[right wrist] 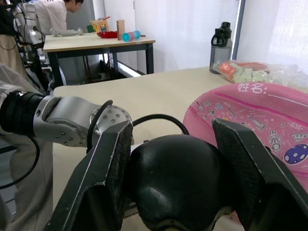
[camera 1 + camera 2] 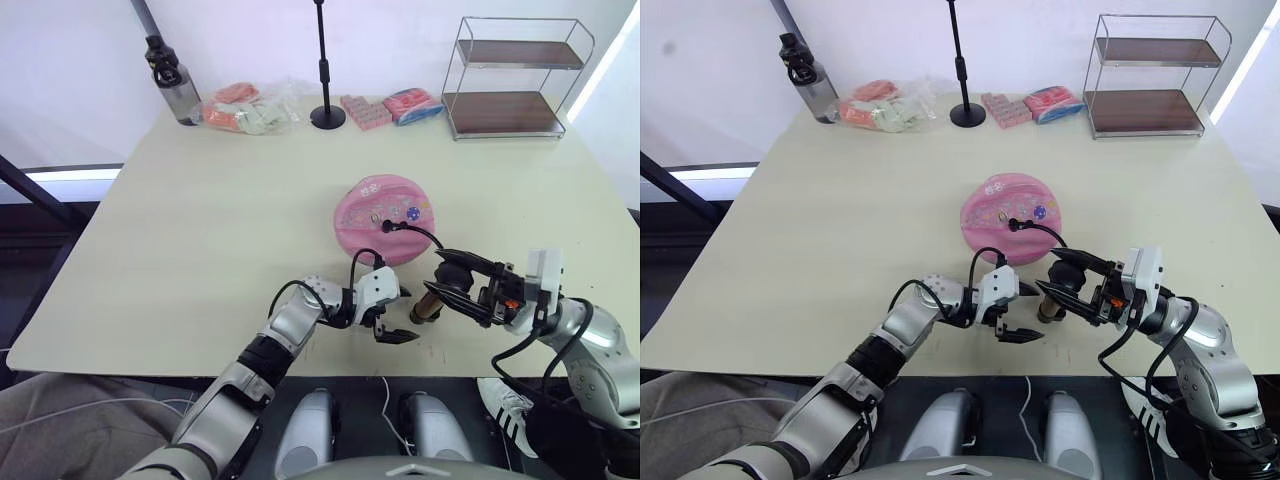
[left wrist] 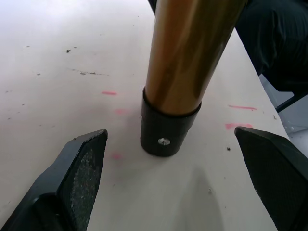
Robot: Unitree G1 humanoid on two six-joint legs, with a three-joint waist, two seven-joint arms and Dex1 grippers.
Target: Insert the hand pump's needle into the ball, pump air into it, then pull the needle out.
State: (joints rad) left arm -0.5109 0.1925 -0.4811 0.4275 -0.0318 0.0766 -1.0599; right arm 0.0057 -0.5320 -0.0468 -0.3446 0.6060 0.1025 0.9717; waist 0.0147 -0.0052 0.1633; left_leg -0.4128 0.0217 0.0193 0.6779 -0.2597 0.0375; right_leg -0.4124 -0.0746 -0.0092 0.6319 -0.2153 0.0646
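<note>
The pink ball (image 2: 385, 212) lies soft and flattened at the table's middle right. A thin black hose (image 2: 420, 233) runs from the ball's top to the hand pump (image 2: 430, 300). The needle itself is too small to make out where the hose meets the ball. The pump stands nearly upright on its black end cap (image 3: 166, 132) near the front edge. My right gripper (image 2: 450, 285) is shut on the pump's black handle (image 1: 180, 185). To the pump's left, my left gripper (image 2: 392, 315) is open, with its fingers (image 3: 79, 166) apart on either side of the pump's base and not touching it.
Along the far edge stand a dark bottle (image 2: 172, 82), a clear bag of pink and pale items (image 2: 245, 108), a black stand (image 2: 326, 100), pink packets (image 2: 392, 107) and a wire shelf (image 2: 512, 80). The table's front edge (image 2: 300, 372) runs just below both grippers.
</note>
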